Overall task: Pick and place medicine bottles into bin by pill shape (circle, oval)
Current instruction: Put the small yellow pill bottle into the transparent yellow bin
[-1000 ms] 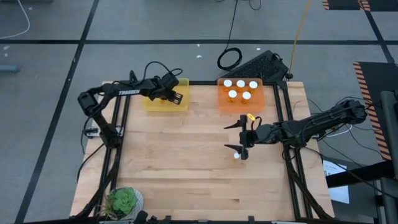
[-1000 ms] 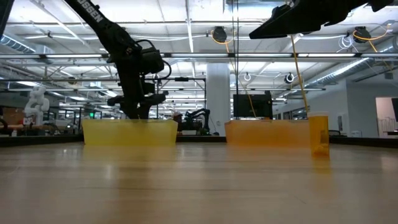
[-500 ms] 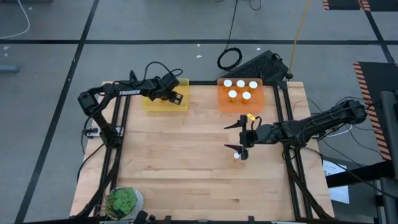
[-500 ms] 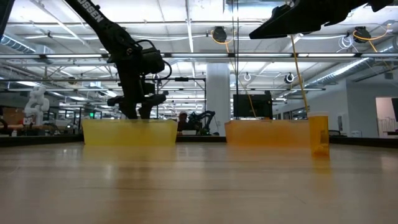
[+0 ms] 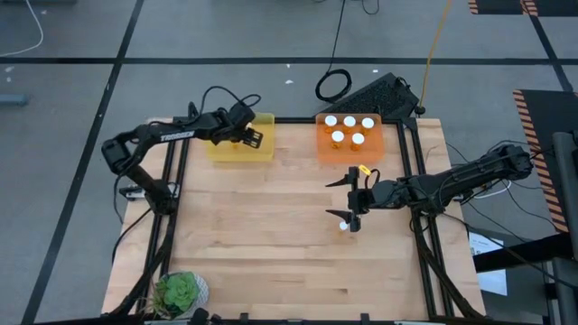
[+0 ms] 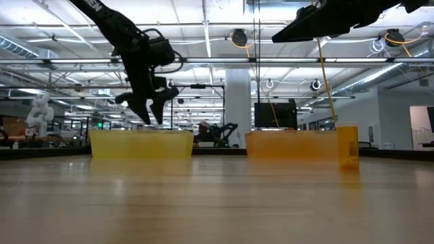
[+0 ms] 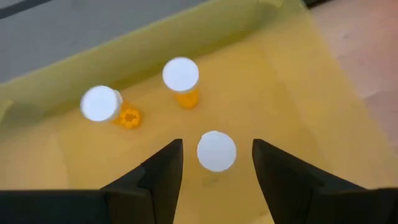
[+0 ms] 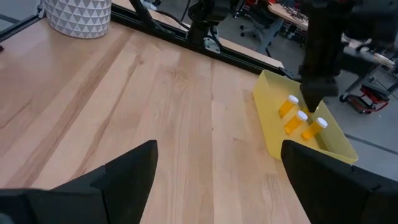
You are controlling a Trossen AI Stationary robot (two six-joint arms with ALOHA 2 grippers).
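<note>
I count four bottles (image 7: 216,151) in the yellow bin (image 5: 262,150) under my open, empty left claw (image 7: 214,180); five in the orange bin (image 5: 379,150); right claw (image 8: 214,186) spread, empty.

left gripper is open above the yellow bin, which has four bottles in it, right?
Yes: the yellow bin holds four bottles. The left wrist view shows three white caps inside it and the edge of a fourth, and the right wrist view shows three of them. The rest holds: the left gripper is open and hangs above that bin.
</note>
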